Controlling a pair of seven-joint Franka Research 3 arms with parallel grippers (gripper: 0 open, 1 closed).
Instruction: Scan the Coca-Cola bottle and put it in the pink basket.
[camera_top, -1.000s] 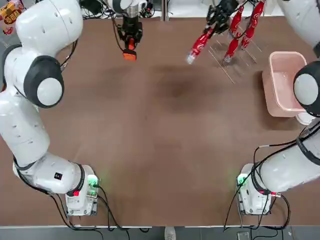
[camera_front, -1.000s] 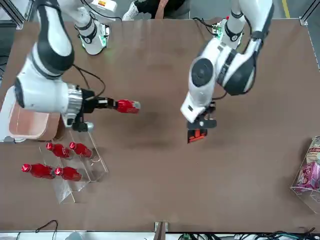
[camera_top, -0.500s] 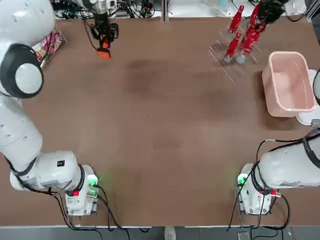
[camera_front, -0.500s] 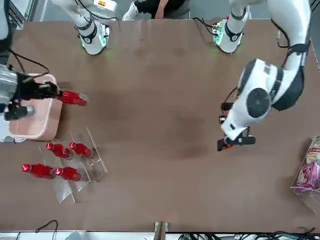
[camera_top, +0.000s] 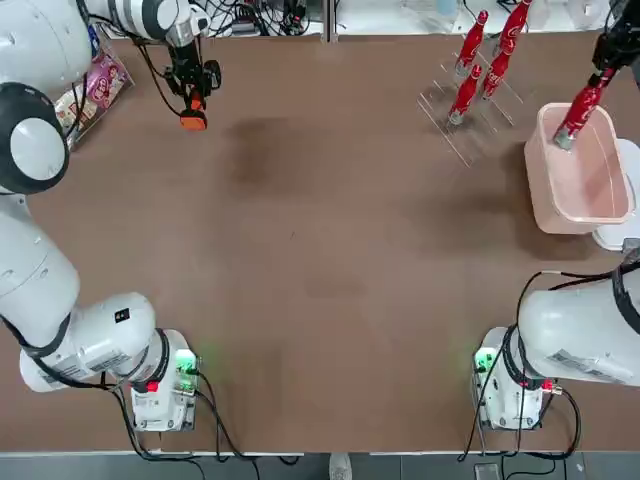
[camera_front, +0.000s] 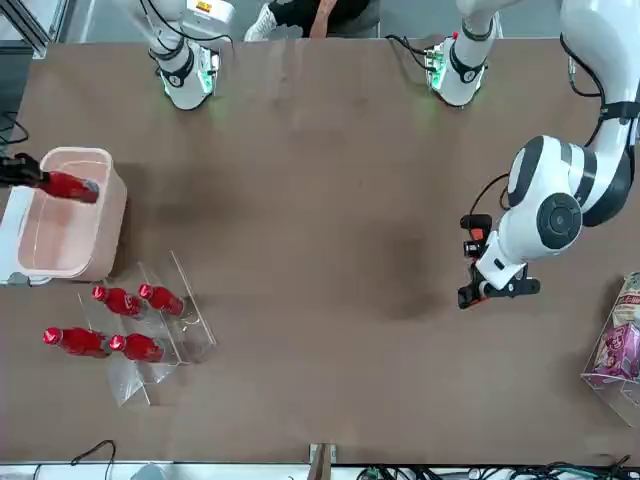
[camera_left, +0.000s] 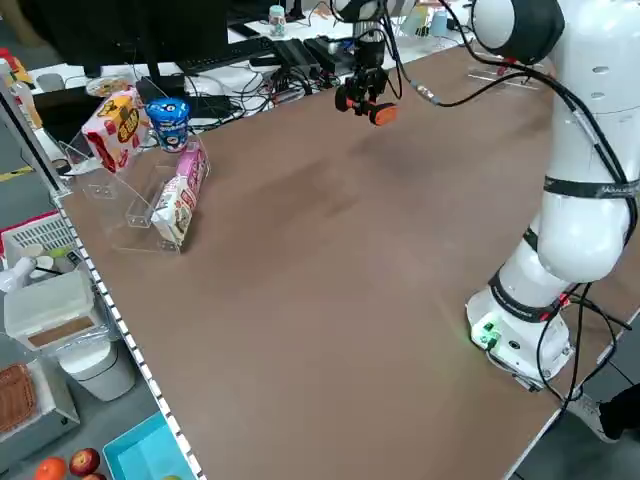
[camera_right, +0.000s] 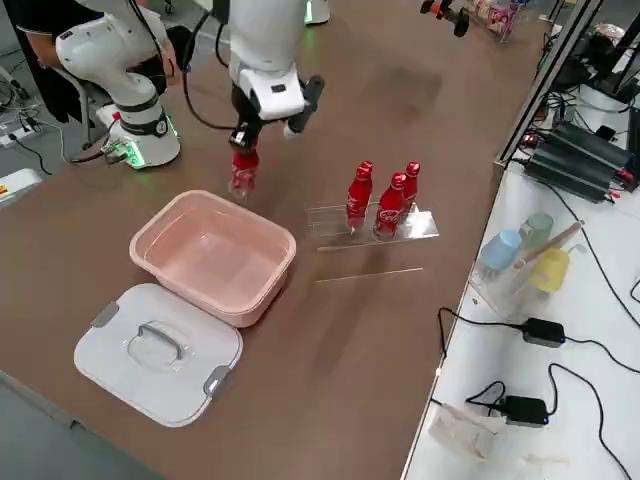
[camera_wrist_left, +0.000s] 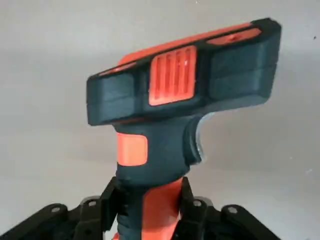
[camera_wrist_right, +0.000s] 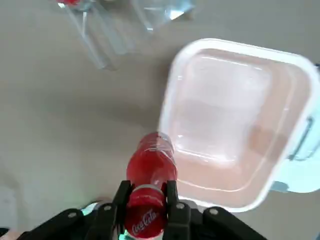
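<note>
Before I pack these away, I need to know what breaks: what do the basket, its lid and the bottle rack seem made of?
Basket: smooth, semi-gloss pink plastic, by its thin molded walls and rounded corners.
Lid: probably white plastic, with gray clips.
Rack: clear, glossy sheet, see-through with bright edges; likely acrylic, though glass isn't ruled out.

The lidless basket (camera_top: 578, 170) stands right of the bottle rack (camera_top: 468, 110).

A red bottle (camera_right: 244, 172) is held in the claw (camera_right: 245, 140), near the pink basket (camera_right: 215, 255). A white lid (camera_right: 130, 375) is laid on the table (camera_right: 350, 380) beside the basket. Four red bottles (camera_right: 389, 208) are stood on a clear rack (camera_right: 420, 226), near the table's edge.
</note>
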